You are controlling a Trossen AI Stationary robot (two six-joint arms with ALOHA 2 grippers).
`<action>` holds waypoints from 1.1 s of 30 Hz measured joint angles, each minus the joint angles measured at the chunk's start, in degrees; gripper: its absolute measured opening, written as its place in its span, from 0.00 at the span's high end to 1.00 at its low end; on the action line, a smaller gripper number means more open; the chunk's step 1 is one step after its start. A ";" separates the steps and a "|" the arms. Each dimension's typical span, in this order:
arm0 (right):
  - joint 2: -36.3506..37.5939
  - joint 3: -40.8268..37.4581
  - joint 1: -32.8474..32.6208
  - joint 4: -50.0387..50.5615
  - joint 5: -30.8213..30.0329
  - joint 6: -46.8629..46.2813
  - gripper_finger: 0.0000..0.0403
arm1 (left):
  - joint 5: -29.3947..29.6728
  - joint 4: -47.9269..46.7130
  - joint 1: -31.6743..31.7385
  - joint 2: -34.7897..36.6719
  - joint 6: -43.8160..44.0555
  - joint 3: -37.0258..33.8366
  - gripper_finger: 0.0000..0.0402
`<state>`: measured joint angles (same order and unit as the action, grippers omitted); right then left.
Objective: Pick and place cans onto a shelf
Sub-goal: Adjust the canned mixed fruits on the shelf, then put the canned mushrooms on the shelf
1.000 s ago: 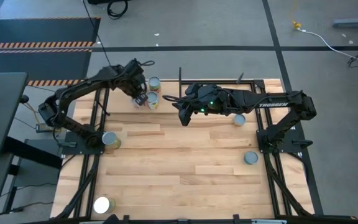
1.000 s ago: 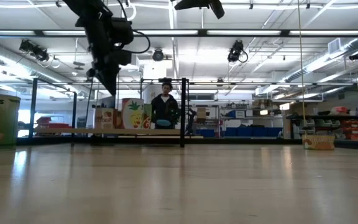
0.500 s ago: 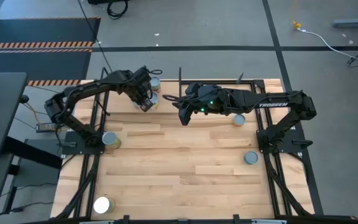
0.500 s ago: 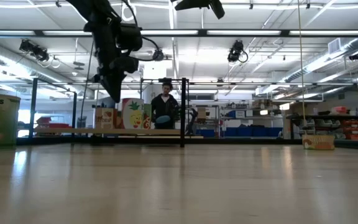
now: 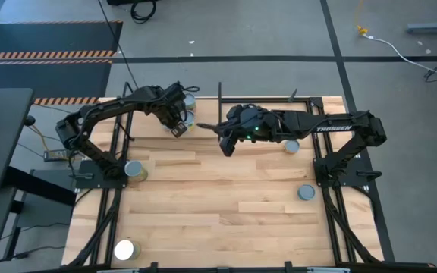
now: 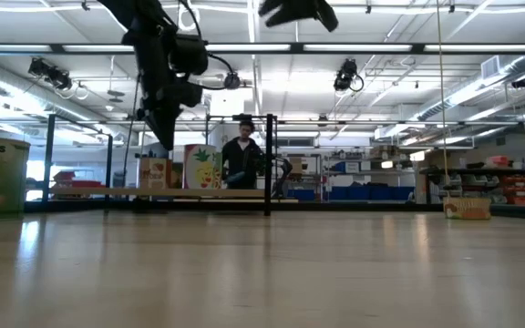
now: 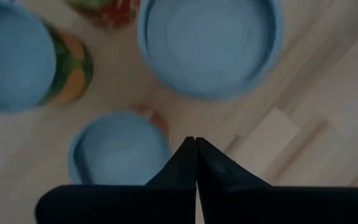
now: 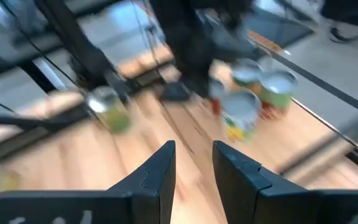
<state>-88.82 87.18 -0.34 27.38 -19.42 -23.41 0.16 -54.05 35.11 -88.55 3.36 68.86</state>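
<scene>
Shelf [image 5: 203, 121] runs along the far edge of the surface [image 5: 218, 220], black rods at its ends. A cluster of cans [image 5: 187, 114] stands near its middle. The left wrist view shows three lids there, packed close; the high view shows only part of the group, arm in the way.

Left gripper [image 5: 177, 129] hangs over that cluster, jaws pinched shut on nothing. In its wrist view the closed tips sit above the gap between two lids. Judgement: a can has just been delivered and this arm is free to fetch another.

Right gripper [image 5: 226, 145] hovers above the surface just right of the cluster, at the shelf's right end. Jaws narrowly parted, nothing between them in the right wrist view.

Still loose on the surface:
- can by the left arm's base [image 5: 134, 171]
- can at near left, lid glaring white [image 5: 124, 249]
- can at far right, partly under the right arm [image 5: 291, 145]
- can at right, mid-depth [image 5: 306, 192]

Tally, as a judgement: about half shelved, four to go.

Hard to read: right wrist view smeared by motion, labels illegible. Low view shows labelled cans on the shelf, count unclear; a person stands in the room behind them.
</scene>
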 joint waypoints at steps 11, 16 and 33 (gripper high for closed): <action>3.51 -0.23 3.18 36.03 -3.48 -7.41 0.58 | -10.48 0.62 -0.04 17.90 -5.21 0.02 0.99; 7.22 -7.77 8.98 43.45 -7.50 -19.68 0.37 | -10.54 5.27 -1.14 24.63 -4.04 0.07 0.99; 10.41 -42.94 26.11 25.21 14.72 -42.99 0.11 | -13.17 6.13 -12.98 32.11 1.75 0.07 0.98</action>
<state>-78.40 44.23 25.77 52.60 -4.70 -66.40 -13.01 -47.92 22.13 -56.45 5.10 68.93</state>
